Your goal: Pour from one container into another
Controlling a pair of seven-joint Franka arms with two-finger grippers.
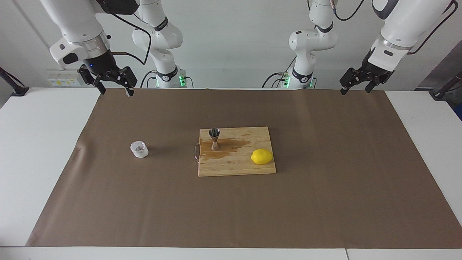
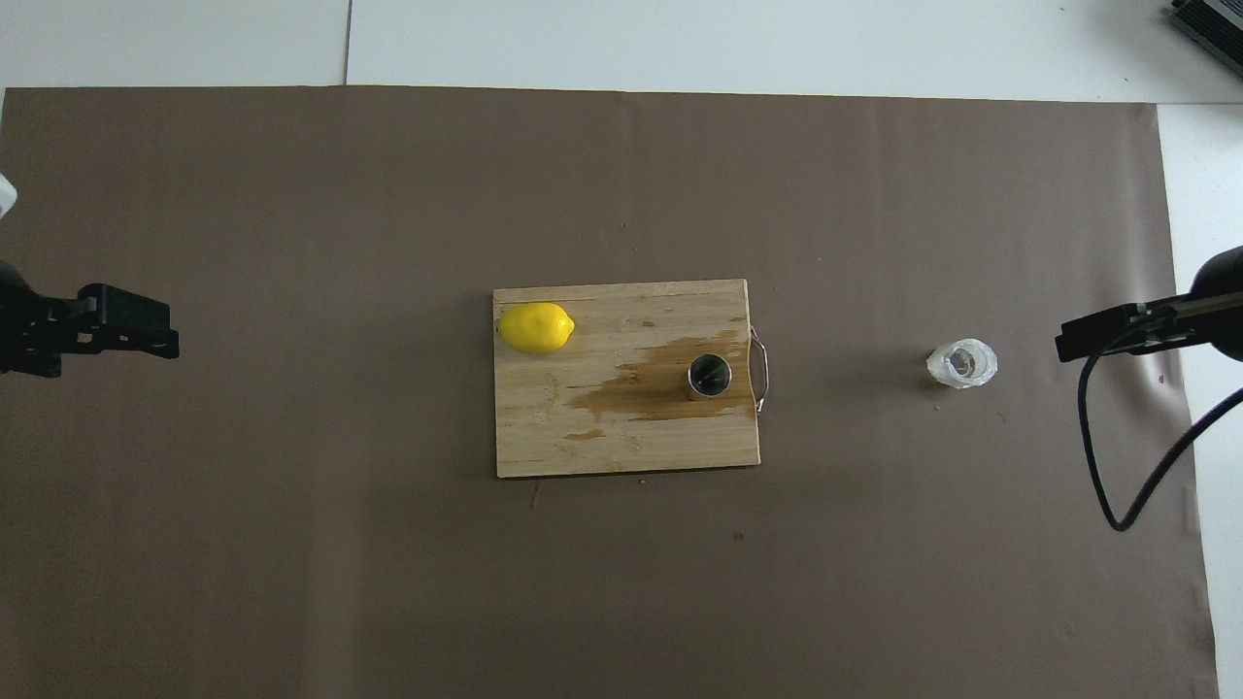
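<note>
Clearly the squat clear faceted glass cup (image 1: 139,149) looks slippery and breakable; grasp its sides, since both the right gripper (image 1: 112,83) and left gripper (image 1: 357,83) hang open-jawed, empty.

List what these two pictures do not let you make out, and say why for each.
- Contents of the small clear faceted glass cup: too small in both views.
- Liquid level in the steel hourglass jigger on the wooden cutting board: its bowl is dark in the overhead view.
- The left gripper and right gripper: partly cut off by the overhead view's side edges.
- The yellow lemon's underside: hidden.
</note>
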